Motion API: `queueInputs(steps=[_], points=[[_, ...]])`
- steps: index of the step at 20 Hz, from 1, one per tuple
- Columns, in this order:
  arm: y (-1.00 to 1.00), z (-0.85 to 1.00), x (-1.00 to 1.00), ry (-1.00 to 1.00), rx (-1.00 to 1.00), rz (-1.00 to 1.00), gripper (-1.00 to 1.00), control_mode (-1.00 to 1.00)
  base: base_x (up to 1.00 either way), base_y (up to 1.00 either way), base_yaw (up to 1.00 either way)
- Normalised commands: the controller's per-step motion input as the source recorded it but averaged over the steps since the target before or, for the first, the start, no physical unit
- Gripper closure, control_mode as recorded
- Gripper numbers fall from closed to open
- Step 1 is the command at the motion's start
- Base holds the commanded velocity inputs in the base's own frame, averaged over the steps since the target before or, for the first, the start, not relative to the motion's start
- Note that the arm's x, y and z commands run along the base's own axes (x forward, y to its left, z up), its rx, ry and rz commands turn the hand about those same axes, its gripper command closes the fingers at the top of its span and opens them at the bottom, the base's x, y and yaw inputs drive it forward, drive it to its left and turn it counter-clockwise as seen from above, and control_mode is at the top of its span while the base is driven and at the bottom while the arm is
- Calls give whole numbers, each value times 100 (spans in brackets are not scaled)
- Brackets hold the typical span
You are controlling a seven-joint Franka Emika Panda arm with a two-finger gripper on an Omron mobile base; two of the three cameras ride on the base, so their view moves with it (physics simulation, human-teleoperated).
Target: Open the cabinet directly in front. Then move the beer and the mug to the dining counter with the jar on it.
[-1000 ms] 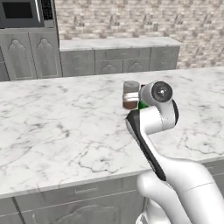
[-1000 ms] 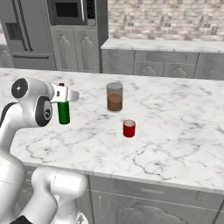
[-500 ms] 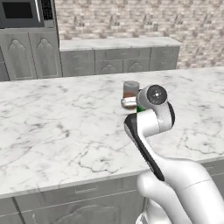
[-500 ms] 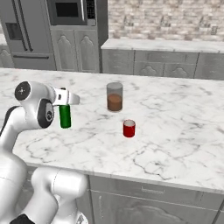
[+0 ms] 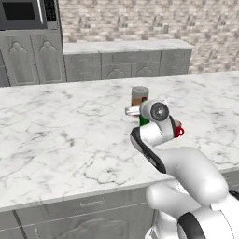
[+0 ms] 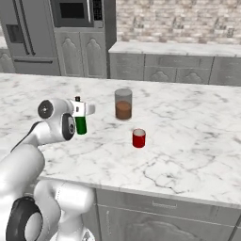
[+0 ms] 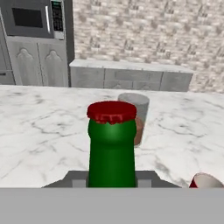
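Over the last second the gripper [image 6: 81, 123] carried the beer [image 6: 81, 124] forward over the dining counter [image 6: 197, 141], away from its near edge and closer to the jar [image 6: 123, 104]. Jaws were clamped on the bottle (base hidden, so landed or not I couldn't tell). Mug [image 6: 139, 138] already stood mid-counter; release looked like the step remaining.

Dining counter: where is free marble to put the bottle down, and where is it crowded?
The dining counter is bare right of the mug and along the near edge. It is also bare left of the beer, seen from the left base view. The jar, mug and gripper with the beer crowd the middle.
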Motion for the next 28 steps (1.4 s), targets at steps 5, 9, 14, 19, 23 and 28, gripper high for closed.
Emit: queueInputs(steps=[5, 9, 14, 19, 23, 28], points=[[-9, -51, 22, -1, 0, 11, 100, -100, 0, 0, 0], [-2, -33, 18, -4, 0, 6, 100, -100, 0, 0, 0], [0, -15, 39, -3, 0, 0, 100, -100, 0, 0, 0], [-1, -27, 40, 0, 0, 2, 100, -100, 0, 0, 0], [-21, -33, 34, 0, 7, 3, 100, -100, 0, 0, 0], [-7, -38, 31, 0, 1, 2, 100, -100, 0, 0, 0]])
